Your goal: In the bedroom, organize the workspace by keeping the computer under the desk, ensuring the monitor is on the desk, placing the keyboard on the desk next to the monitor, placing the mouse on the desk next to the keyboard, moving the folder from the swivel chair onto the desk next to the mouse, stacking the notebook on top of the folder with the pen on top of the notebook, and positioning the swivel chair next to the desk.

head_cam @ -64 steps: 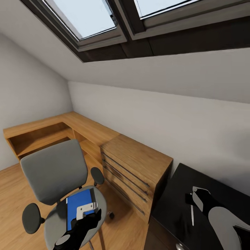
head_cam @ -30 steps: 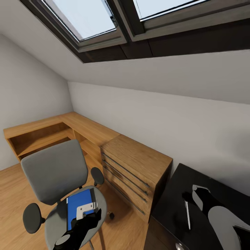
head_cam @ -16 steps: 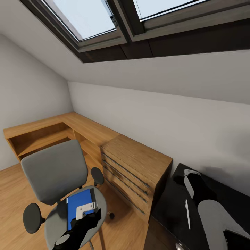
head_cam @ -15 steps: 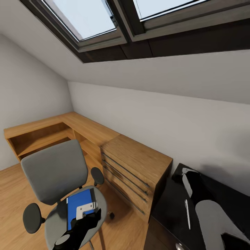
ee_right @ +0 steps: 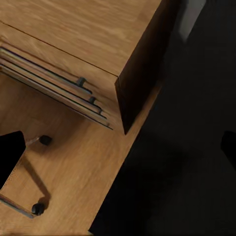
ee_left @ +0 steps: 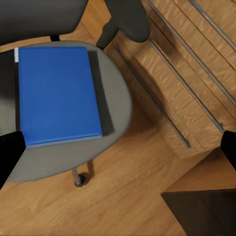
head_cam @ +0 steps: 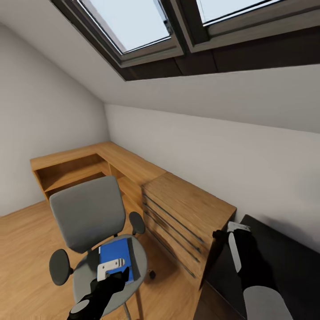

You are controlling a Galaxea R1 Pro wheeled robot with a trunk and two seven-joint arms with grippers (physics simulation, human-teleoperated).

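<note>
The grey swivel chair (head_cam: 86, 213) stands on the wood floor left of a light-wood chest. A blue folder (head_cam: 114, 260) lies flat on its seat (ee_left: 115, 98), and it shows large (ee_left: 56, 93) in the left wrist view. My left gripper (head_cam: 116, 274) hangs open just above the folder's near end, with nothing between its fingers (ee_left: 118, 150). My right gripper (head_cam: 226, 231) is open and empty over the corner of the black desk (head_cam: 289, 262) nearest the chest. The right wrist view looks down on the desk top (ee_right: 196, 147) from between the spread fingers (ee_right: 118, 147).
A light-wood chest (head_cam: 191, 209) with long bar handles stands between chair and desk, a narrow gap away from the desk's side (ee_right: 73, 39). A low wooden shelf unit (head_cam: 89, 160) runs along the far walls. Chair casters (ee_right: 44, 140) rest near the chest. The sloped ceiling holds skylights.
My right gripper has drawn away from the pen lying on the desk, toward the desk corner by the chest. The head view has swung left. The left arm has not moved.
</note>
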